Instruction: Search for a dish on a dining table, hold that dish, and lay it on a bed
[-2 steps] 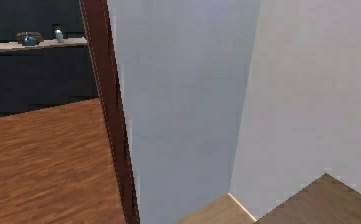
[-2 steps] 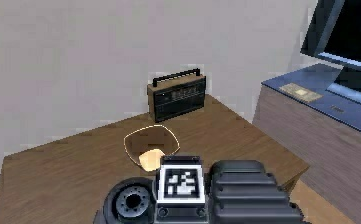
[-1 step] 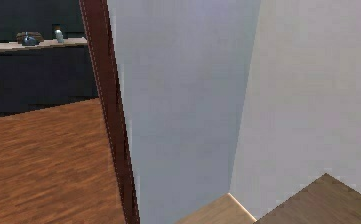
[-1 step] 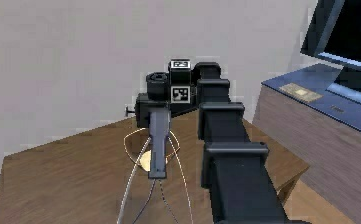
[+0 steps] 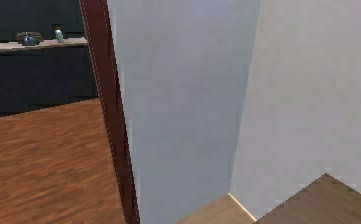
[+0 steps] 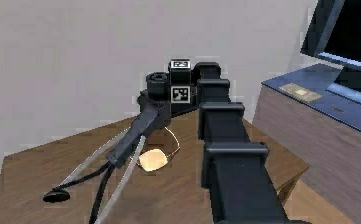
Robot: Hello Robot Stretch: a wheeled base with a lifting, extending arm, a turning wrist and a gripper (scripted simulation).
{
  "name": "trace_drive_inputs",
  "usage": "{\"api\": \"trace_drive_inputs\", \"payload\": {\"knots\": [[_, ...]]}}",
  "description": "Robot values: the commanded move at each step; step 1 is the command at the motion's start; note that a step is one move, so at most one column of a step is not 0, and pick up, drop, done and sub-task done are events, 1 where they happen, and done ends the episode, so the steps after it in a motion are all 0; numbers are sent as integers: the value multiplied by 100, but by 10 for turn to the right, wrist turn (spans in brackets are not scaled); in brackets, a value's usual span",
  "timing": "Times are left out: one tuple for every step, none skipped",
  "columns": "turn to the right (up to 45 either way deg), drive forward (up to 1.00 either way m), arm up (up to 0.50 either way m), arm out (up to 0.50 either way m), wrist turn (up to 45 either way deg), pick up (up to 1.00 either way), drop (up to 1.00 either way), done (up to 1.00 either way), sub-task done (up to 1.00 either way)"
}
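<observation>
Beside the door frame, you seem to be working at the table; the end effector does not hold the pale disc. Next, steer clear of the wall.

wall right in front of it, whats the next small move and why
Probably keep the base still and work with the arm at the table. A pale wall stands close ahead, while past the dark door frame open wood floor leads on. The gripper does not hold the pale flat thing.
</observation>
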Motion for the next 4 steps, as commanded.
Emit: {"api": "trace_drive_inputs", "payload": {"knots": [[0, 0, 0, 0, 450, 0, 0, 0, 0], [0, 0, 0, 0, 450, 0, 0, 0, 0], [0, 0, 0, 0, 120, 0, 0, 0, 0], [0, 0, -24, 0, 0, 0, 0, 0, 0]]}}
